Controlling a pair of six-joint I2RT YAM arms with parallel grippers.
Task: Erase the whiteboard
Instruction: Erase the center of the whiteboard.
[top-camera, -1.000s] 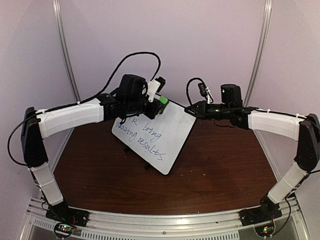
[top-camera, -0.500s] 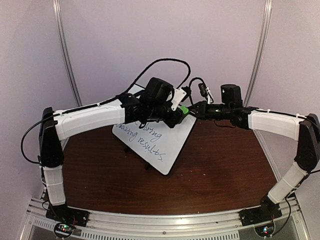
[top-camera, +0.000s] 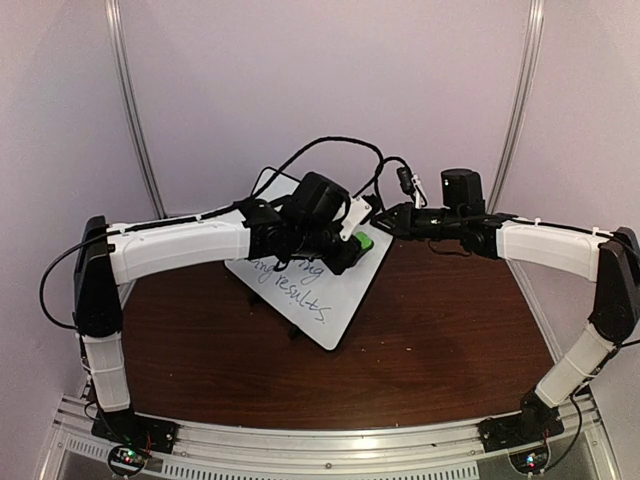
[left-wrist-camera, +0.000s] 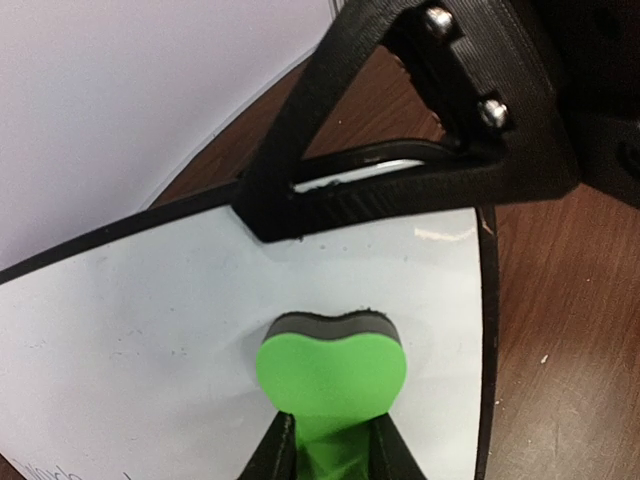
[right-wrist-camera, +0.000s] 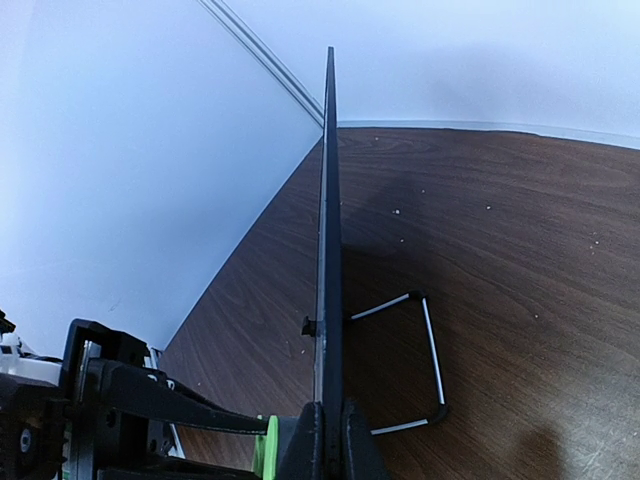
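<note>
The whiteboard (top-camera: 318, 298) stood propped on the tabletop (top-camera: 450, 330), midway between the two arms and toward the far side; the left gripper (top-camera: 352, 252) lay over its face from the left, with an eraser block (top-camera: 364, 241) pinched between its fingers and touching the board near the far right corner; the right gripper (top-camera: 383, 222) sat just right of that corner, clasping the board's edge; a wire stand (right-wrist-camera: 428, 345) sat behind the board, on the tabletop
</note>
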